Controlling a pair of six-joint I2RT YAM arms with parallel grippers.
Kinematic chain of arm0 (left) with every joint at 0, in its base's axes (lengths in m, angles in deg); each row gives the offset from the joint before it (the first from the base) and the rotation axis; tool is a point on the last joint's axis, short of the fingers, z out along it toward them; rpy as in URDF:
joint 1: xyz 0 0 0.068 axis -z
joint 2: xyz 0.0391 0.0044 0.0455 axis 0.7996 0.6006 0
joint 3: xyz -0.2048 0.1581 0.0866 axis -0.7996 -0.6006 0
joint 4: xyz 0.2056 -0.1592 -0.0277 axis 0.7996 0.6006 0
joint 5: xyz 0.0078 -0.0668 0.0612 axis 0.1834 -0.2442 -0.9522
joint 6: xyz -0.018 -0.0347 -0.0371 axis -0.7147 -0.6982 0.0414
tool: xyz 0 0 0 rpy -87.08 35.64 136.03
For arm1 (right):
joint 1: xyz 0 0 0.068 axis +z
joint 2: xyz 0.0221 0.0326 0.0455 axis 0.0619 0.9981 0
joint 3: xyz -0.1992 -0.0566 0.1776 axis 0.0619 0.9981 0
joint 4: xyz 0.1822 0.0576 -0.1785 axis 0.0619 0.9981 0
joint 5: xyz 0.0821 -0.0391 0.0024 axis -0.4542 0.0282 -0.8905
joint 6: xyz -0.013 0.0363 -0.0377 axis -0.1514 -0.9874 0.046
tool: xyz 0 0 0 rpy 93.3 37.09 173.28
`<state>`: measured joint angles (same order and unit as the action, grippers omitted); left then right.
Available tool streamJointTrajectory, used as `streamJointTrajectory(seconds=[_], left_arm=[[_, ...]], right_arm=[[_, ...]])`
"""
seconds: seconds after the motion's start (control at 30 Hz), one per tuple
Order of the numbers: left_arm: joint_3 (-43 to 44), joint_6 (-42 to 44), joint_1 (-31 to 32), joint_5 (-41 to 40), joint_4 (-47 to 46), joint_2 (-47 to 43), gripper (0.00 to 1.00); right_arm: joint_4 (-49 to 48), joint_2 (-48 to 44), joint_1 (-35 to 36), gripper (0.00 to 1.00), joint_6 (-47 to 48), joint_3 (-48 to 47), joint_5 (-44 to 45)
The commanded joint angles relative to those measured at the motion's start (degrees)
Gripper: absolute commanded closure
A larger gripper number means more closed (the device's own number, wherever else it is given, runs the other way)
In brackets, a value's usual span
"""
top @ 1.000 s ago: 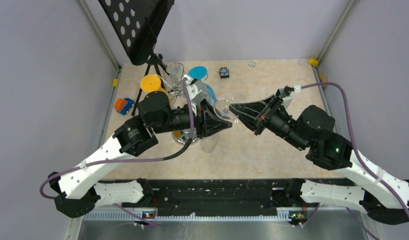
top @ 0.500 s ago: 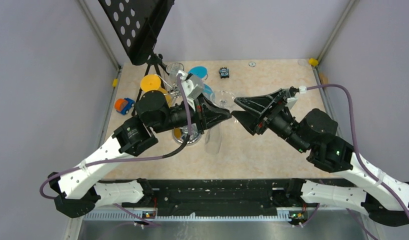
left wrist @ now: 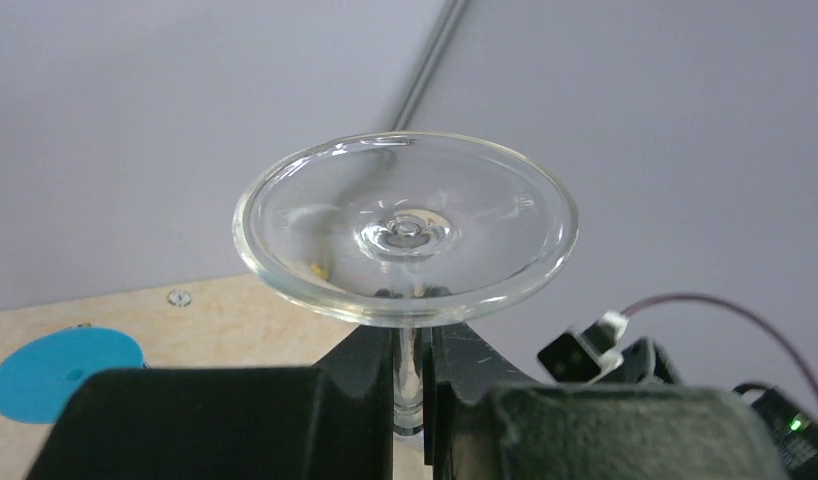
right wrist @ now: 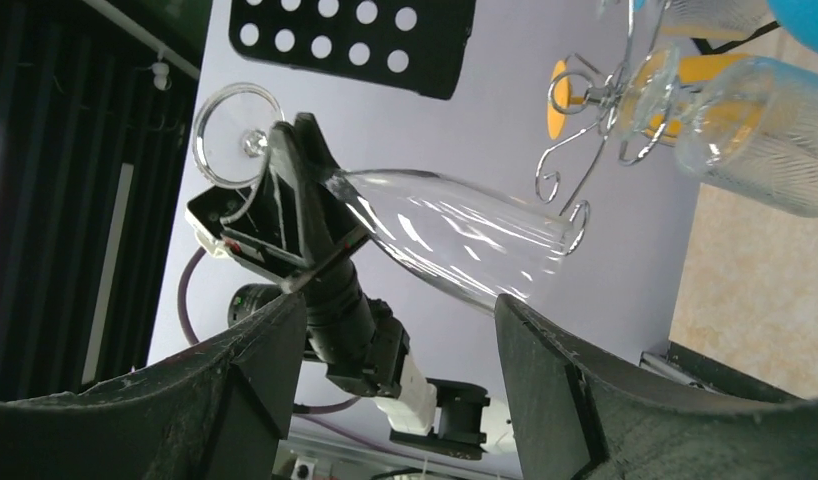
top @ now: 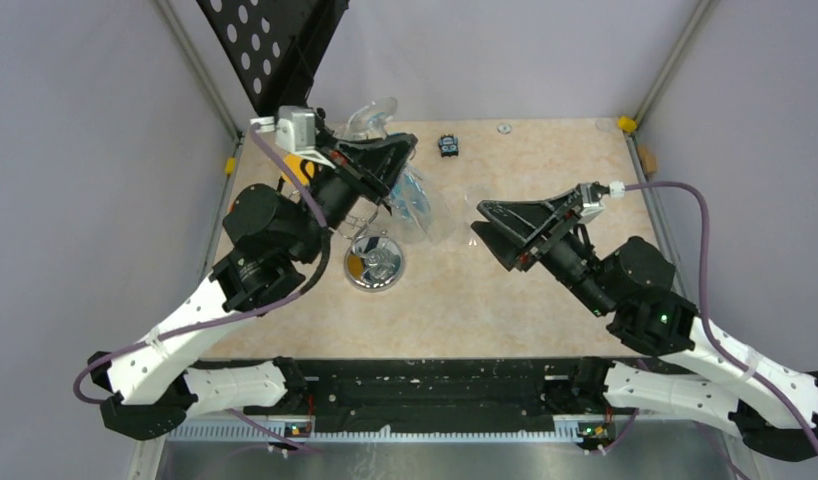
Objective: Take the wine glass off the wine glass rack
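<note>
Now | left tool (left wrist: 410, 352) clenched on wine glass (left wrist: 405, 230) stem, foot above | right tool (top: 482, 222) spread, empty, apart.

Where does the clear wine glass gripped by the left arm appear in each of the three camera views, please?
Top external: the clear wine glass is upper centre-left, round foot towards the back wall.
Left wrist: dead centre, foot facing the camera.
Right wrist: left of centre, tilted, bowl pointing right.
Shared landmark: the black left gripper, shut on its stem.

Two tools (left wrist: 410, 378) (right wrist: 400, 345), one wine glass rack (top: 375, 268)
</note>
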<state>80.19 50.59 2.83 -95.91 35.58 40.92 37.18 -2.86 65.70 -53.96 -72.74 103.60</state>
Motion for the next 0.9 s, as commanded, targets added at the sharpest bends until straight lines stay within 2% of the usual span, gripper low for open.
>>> streamJointTrajectory(seconds=[0.0,0.3,0.53,0.87], left_arm=[[2.81,-8.16,-0.11,-8.66,-10.51,-1.87,1.0],[0.72,-15.52,-0.11,-10.91,-14.64,-3.26,1.0],[-0.39,-18.9,-0.11,-10.87,-14.81,-4.2,1.0],[-2.1,-20.47,-0.12,-7.16,-16.69,-4.66,1.0]], right_arm=[[-12.34,3.73,-0.17,0.29,3.82,-0.13,-4.55],[-27.94,8.25,-0.18,0.31,6.77,0.89,-9.37],[-37.96,9.29,-0.24,0.5,10.98,1.33,-11.06],[-39.65,12.89,-0.19,0.67,10.23,-1.33,-12.68]])
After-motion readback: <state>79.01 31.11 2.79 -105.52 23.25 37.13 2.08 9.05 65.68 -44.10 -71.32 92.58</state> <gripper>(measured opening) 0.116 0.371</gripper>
